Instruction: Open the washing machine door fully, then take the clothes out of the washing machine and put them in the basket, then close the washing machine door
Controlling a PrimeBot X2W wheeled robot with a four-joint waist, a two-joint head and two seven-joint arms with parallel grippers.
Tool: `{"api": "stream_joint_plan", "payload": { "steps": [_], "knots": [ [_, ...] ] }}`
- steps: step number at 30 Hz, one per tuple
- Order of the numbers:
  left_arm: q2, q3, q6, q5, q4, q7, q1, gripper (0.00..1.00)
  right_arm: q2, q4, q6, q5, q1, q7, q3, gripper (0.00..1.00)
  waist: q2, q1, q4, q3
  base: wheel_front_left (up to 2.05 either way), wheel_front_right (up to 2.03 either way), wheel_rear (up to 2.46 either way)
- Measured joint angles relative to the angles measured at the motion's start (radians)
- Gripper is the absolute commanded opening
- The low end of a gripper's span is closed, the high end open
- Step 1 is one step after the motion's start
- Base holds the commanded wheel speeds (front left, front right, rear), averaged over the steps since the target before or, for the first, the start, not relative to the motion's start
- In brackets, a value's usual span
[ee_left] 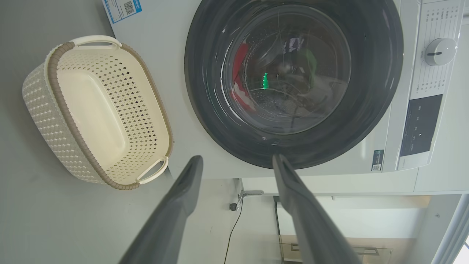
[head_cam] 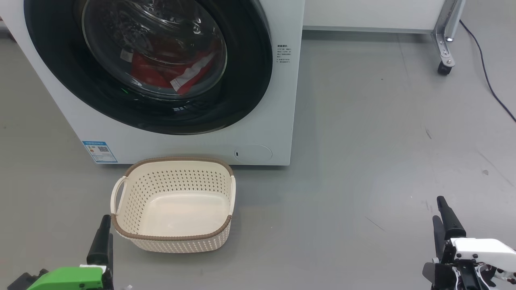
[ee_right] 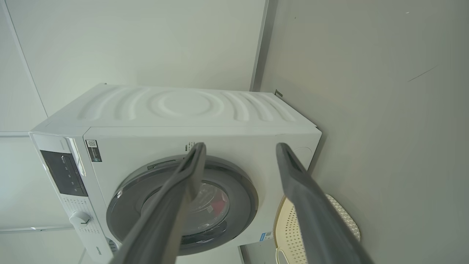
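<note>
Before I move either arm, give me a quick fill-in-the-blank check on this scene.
The washing machine door is ____.
The clothes seen through it are mainly ____ in colour.
The basket holds ____.
The left gripper and the right gripper both have their fingers ____.
Missing words: shut; red; nothing; open.

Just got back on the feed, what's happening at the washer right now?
Nothing is being handled yet. The washing machine door is shut, with the red clothes inside behind the glass. The basket sits empty on the floor in front of the washing machine. The left gripper and right gripper are both open and empty, short of the machine and pointing toward it.
</note>
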Motion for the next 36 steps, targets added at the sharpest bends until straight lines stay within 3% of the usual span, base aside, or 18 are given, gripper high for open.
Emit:
{"api": "stream_joint_plan", "payload": {
  "steps": [19,36],
  "knots": [
    [0.002,0.012,0.0,0.099,-0.089,-0.071,-0.004,1.0,-0.006,-0.111,0.0,-0.129,-0.001,-0.067,-0.008,1.0,0.0,0.0,0.001,-0.001,0.0,0.0,0.0],
    [0.004,-0.051,0.0,0.328,-0.163,-0.128,-0.004,1.0,-0.02,-0.188,-0.017,-0.416,-0.002,-0.128,0.027,1.0,0.0,0.0,0.003,-0.004,0.0,0.0,0.0]
  ]
}}
